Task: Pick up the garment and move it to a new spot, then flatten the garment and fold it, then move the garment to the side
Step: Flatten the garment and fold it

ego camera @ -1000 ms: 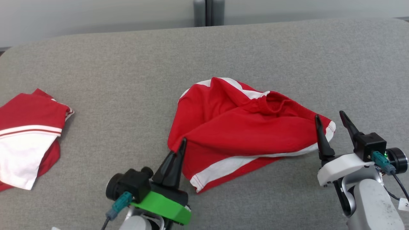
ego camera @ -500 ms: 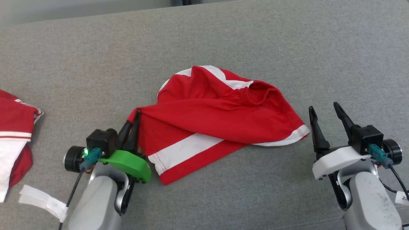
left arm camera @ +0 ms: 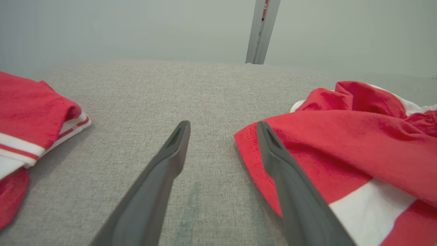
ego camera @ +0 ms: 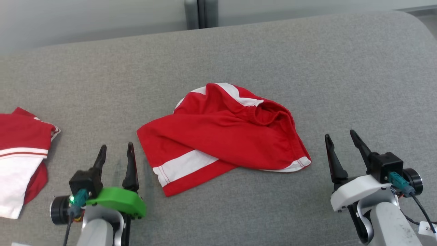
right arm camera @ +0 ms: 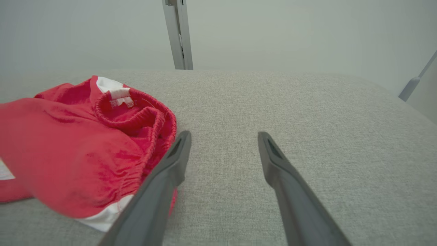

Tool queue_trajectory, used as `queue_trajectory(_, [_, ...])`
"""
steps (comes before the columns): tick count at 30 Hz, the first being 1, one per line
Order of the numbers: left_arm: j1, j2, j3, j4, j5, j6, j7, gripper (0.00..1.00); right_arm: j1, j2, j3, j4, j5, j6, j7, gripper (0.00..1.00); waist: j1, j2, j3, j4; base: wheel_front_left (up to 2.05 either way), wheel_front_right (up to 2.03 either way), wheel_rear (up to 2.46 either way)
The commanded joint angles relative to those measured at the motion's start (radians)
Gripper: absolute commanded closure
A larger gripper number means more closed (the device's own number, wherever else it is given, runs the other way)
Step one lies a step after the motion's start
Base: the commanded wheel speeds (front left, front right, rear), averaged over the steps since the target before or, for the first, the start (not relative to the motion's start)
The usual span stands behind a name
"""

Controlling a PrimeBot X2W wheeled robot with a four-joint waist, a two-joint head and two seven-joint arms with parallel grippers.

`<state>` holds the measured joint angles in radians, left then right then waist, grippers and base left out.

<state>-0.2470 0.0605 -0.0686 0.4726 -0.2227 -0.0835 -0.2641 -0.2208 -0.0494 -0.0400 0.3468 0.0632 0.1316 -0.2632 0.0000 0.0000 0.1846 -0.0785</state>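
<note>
The garment (ego camera: 222, 133), red shorts with white stripes, lies crumpled in the middle of the grey cushion (ego camera: 218, 58). My left gripper (ego camera: 116, 150) stands open just left of the garment's near left corner, holding nothing. In the left wrist view the garment (left arm camera: 344, 143) lies to the right of the open left gripper (left arm camera: 222, 126), its hem beside the right finger. My right gripper (ego camera: 339, 136) is open just right of the garment's right hem. The right wrist view has the garment (right arm camera: 78, 150), waistband up, left of the open right gripper (right arm camera: 223, 135).
A second red and white garment (ego camera: 22, 153) lies folded at the cushion's left edge, seen as well in the left wrist view (left arm camera: 30, 112). A pale wall with a grey post (ego camera: 199, 13) runs behind the cushion. Bare cushion stretches right of the right gripper.
My left gripper had a corner of the garment and pulled it left, then let go and opened. The garment now lies more spread to the left. The head camera shifted.
</note>
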Motion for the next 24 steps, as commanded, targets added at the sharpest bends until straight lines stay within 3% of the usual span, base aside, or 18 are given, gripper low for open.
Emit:
queue_trajectory(1, [0.050, -0.004, 0.007, -0.020, 0.009, 0.000, -0.001, 0.00, 0.024, -0.003, 0.003, 0.004, 0.006, -0.002, -0.002, 0.00, 0.0000, 0.0000, -0.048, 0.016, 0.00, 0.00, 0.00])
queue_trajectory(13, [0.261, -0.008, -0.107, -0.128, -0.056, 0.022, -0.001, 0.00, 0.123, -0.003, 0.023, 0.025, 0.015, -0.002, -0.002, 0.00, 0.0000, 0.0000, -0.144, 0.045, 0.00, 0.00, 0.00])
queue_trajectory(18, [0.272, -0.008, -0.134, -0.119, -0.076, 0.022, -0.001, 0.00, 0.136, -0.003, 0.036, 0.038, 0.005, -0.002, -0.002, 0.00, 0.0000, 0.0000, -0.151, 0.050, 0.00, 0.00, 0.00])
queue_trajectory(24, [0.215, -0.008, -0.170, -0.088, -0.126, -0.007, -0.001, 0.00, 0.107, -0.003, 0.047, 0.028, -0.006, -0.002, -0.002, 0.00, 0.0000, 0.0000, -0.112, 0.046, 0.00, 0.00, 0.00])
